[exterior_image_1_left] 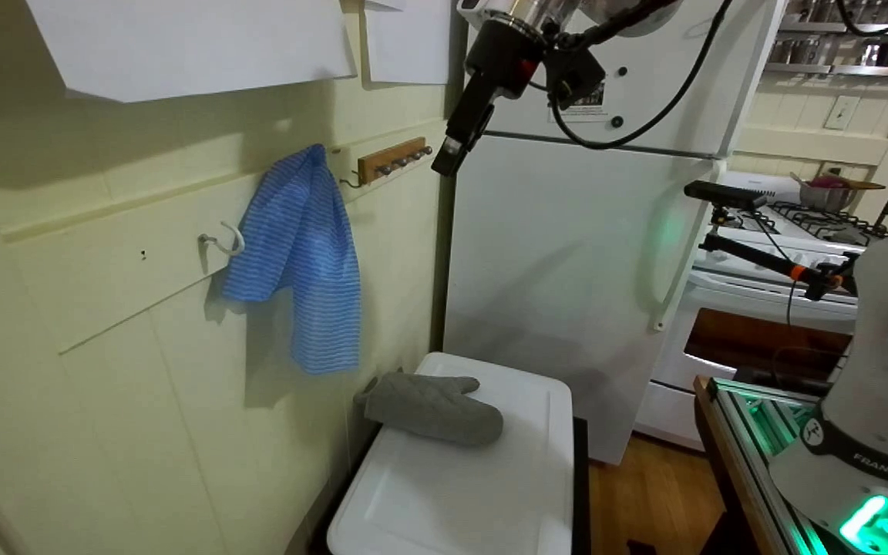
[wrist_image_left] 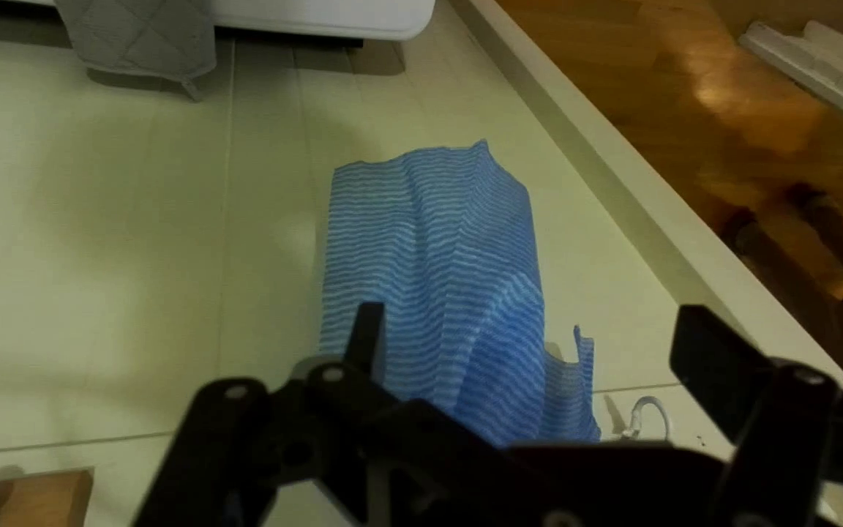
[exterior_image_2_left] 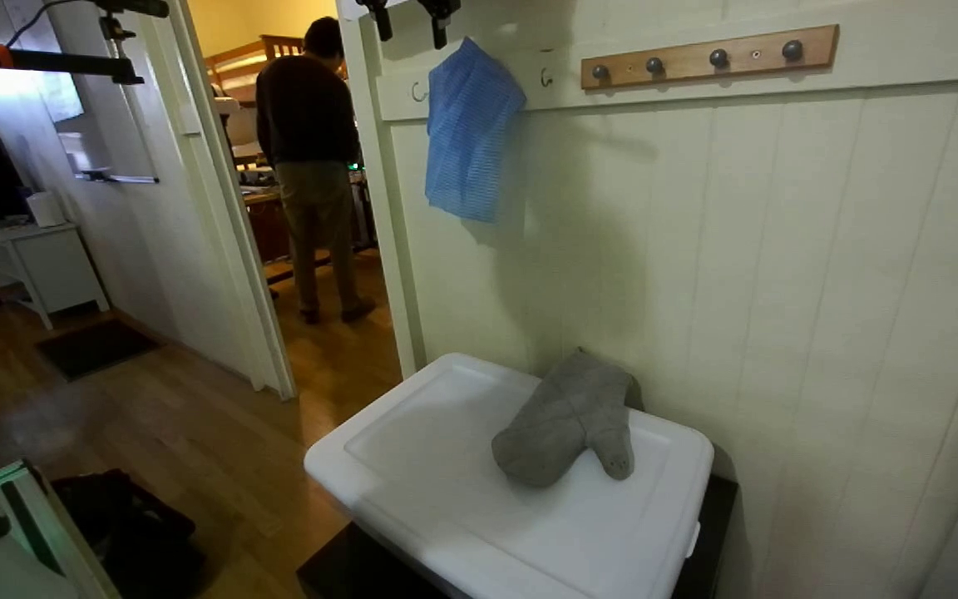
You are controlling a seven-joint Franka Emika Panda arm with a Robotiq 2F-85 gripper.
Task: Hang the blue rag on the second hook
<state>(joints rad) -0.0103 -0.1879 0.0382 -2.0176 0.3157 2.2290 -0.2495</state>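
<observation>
The blue rag [exterior_image_1_left: 301,254] has fine pale stripes. It hangs limp against the wall in both exterior views [exterior_image_2_left: 472,137] and in the wrist view [wrist_image_left: 436,278], peaked at its top. The second hook does not show; the rag covers the strip between two visible hooks. One visible silvery hook [exterior_image_1_left: 224,237] is beside the rag near the doorway, and another [exterior_image_2_left: 545,77] is near the wooden bar. My gripper [exterior_image_2_left: 412,35] is open, its fingers wide apart and empty. It is off the wall, above the rag's level and apart from it; it also shows in an exterior view [exterior_image_1_left: 455,154] and the wrist view [wrist_image_left: 527,315].
A brown wooden peg bar [exterior_image_2_left: 708,60] is on the same cream strip. A white lidded bin [exterior_image_1_left: 490,493] stands below, with a grey mitt [exterior_image_1_left: 436,408] on it. A white fridge [exterior_image_1_left: 560,270] is beside the wall. A person [exterior_image_2_left: 308,150] stands beyond the doorway.
</observation>
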